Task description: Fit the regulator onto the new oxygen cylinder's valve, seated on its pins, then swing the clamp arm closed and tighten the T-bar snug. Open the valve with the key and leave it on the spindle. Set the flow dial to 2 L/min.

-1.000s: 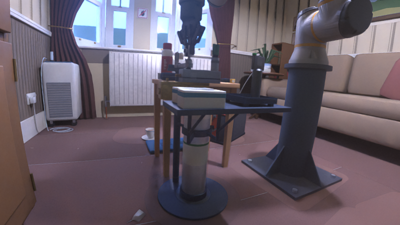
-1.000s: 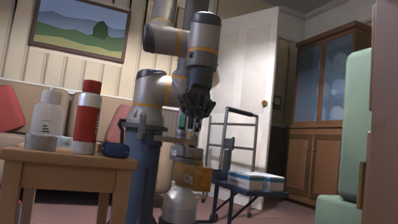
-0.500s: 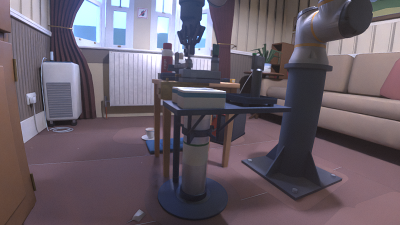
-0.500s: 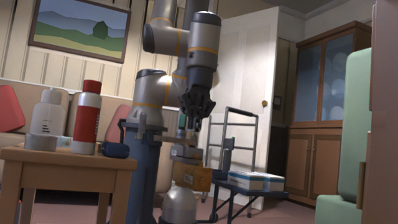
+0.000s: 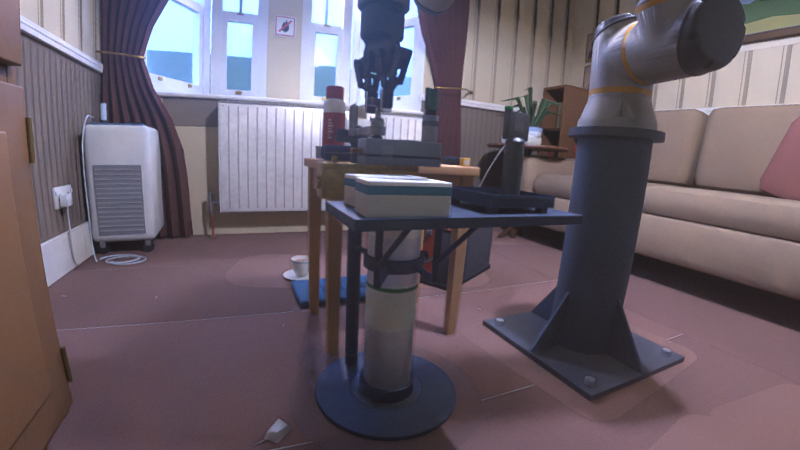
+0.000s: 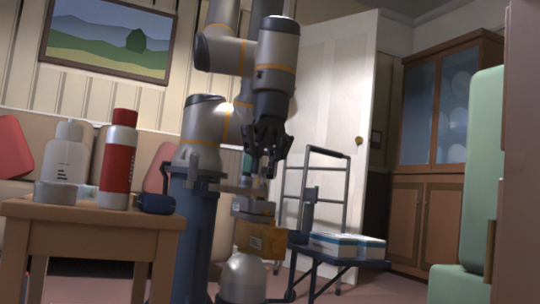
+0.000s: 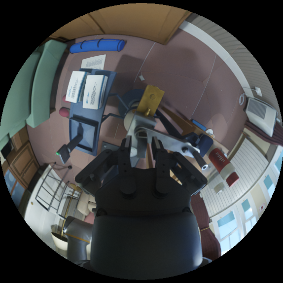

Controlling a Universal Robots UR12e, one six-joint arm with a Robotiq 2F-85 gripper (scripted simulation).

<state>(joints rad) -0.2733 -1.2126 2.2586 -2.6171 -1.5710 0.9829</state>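
Note:
The valve on the oxygen cylinder is hidden under the grey regulator, which sits on top of it. The brass yoke block sticks out beside it. The clamp arm runs out from the regulator to a T-bar at its end. My gripper is directly above the regulator's top, open and holding nothing. A slim upright part stands just under the fingertips. The cylinder stands in a round floor base.
The blue side table stands close to the cylinder, carrying two white boxes and a tray. A wooden table holds a red flask and a white bottle. A walking frame stands behind.

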